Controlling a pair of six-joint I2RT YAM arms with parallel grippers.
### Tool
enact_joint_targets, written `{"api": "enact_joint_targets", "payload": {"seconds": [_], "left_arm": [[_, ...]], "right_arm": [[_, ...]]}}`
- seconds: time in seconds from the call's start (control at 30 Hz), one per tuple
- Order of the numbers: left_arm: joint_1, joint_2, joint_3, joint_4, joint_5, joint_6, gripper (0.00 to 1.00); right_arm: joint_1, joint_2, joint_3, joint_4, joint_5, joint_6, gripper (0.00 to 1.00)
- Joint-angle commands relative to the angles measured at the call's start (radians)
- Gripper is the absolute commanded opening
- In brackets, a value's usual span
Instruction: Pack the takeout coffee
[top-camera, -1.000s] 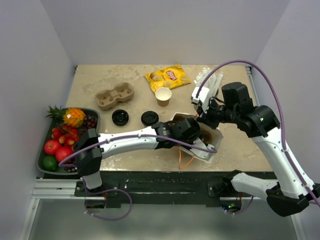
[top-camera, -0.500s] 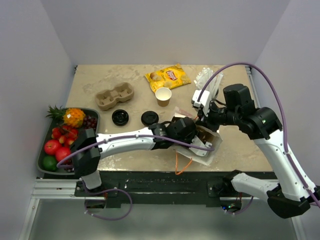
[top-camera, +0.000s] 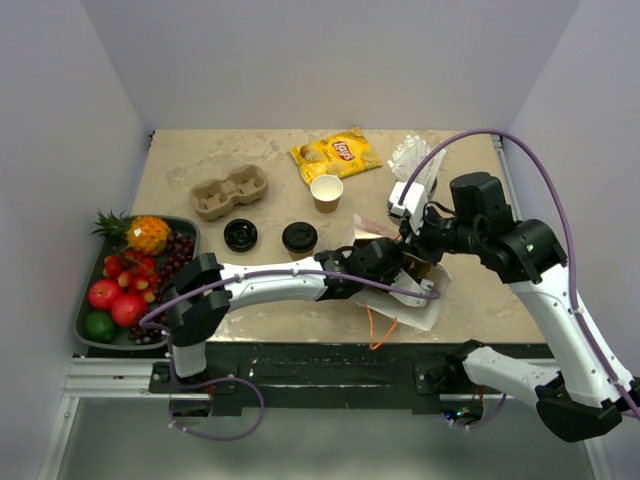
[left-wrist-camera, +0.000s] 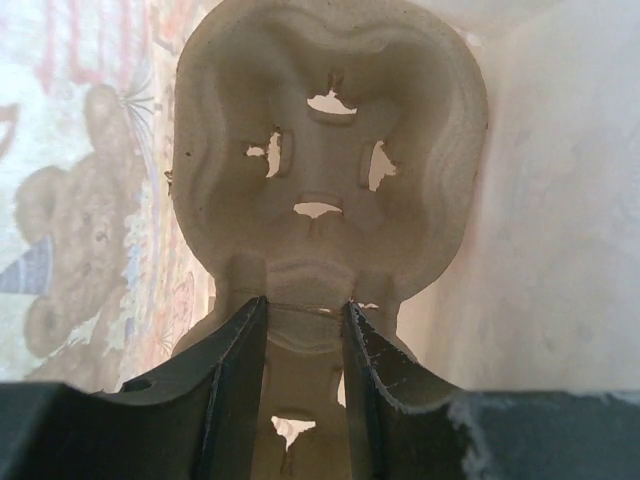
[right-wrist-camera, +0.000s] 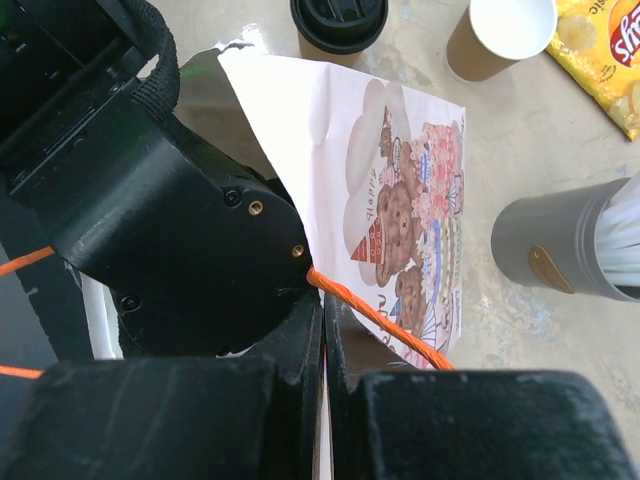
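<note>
We see the small tan paper cup (top-camera: 326, 192) mid-way on the beige surface (top-camera: 200, 160). Behind it lies the yellow crisp bag (top-camera: 336, 153). To its left sits the tan pulp cup carrier (top-camera: 230, 191). In front lie two round black plastic lids (top-camera: 299, 237) and the white paper bag (top-camera: 425, 305), with another pulp carrier (left-wrist-camera: 330, 180) inside.

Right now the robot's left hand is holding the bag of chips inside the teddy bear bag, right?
No. Inside the teddy bear bag the left gripper holds a cardboard cup tray; the left wrist view shows it. The chips lie out on the table.
</note>
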Motion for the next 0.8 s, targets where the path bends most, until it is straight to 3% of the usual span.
{"api": "enact_joint_targets", "payload": {"seconds": [0.0,0.47,0.77], "left_arm": [[0.008,0.002,0.002,0.125,-0.004,-0.033,0.0],[0.002,-0.138,-0.05,0.066,0.128,-0.064,0.0],[-0.003,-0.057,-0.045,-0.039,0.096,-0.006,0.0]], "right_arm": [[0.018,-0.019,-0.007,0.011,-0.137,0.053,0.0],[0.018,-0.03,-0.065,0.06,-0.027,0.059,0.0],[0.018,-0.032,-0.053,0.069,-0.096,0.067,0.0]]}}
